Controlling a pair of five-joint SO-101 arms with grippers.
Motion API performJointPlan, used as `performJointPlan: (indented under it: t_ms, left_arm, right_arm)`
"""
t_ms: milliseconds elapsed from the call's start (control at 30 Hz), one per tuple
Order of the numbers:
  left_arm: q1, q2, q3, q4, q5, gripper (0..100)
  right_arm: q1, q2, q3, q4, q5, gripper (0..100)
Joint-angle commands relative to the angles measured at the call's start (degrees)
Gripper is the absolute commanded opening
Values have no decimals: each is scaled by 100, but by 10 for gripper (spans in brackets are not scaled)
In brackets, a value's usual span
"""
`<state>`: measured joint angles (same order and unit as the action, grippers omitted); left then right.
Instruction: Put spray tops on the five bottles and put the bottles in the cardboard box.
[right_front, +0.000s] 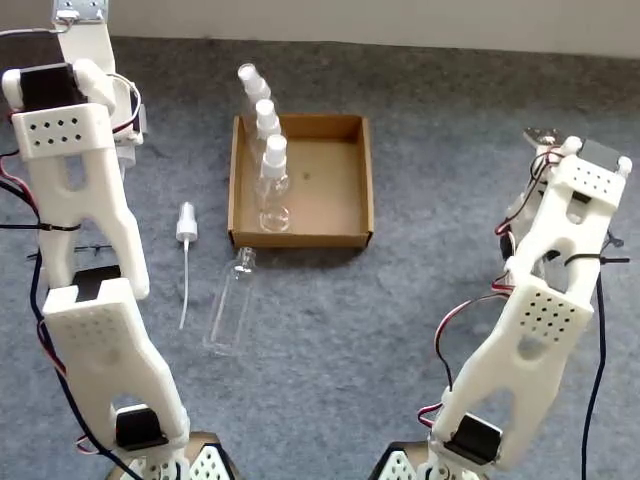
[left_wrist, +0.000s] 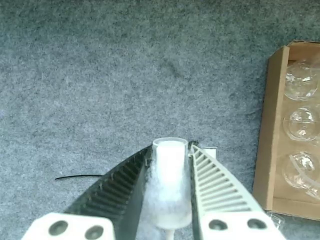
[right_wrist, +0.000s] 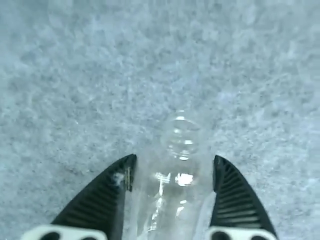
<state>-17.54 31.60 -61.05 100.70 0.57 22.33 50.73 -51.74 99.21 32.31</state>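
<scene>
The left gripper is squeezed tight on a white spray top. The top lies lengthwise between the 2 fingers. Grey carpet lies under it, and the cardboard box is off to one side.

The right gripper has a clear bottle between its 2 black fingers, and they are closing on its sides. This bottle has no top, so its round mouth is open. It lies on the grey carpet.

In the high view, the cardboard box sits in the middle of the table, between the 2 arms. A row of 3 bottles stands inside it, along its left wall. Each of these 3 has a white spray top on.

Just outside the box, near its front left corner, 1 more clear bottle lies on its side with no top. Beside that lies a loose spray top, with its thin tube pointing toward the front of the table. The 2 do not touch.
</scene>
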Motion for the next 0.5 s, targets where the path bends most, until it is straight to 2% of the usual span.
performJointPlan:
  t_ms: [0,100,200,300,467]
  left_arm:
    - [-48,-356,-22,-26,-44,90]
    - [-57,-356,-22,-26,-44,90]
    - [-57,-365,145,-26,-53,91]
    - [22,-365,514,-35,-53,91]
    - [224,-365,1226,-62,-343,91]
  right_arm:
    - [-207,-127,-927,207,-44,14]
    - [-286,-303,-1446,207,-404,5]
    - [-426,-673,-1429,207,-448,5]
    - [-593,-1235,-848,207,-730,4]
    - [-1059,-2633,822,198,-765,4]
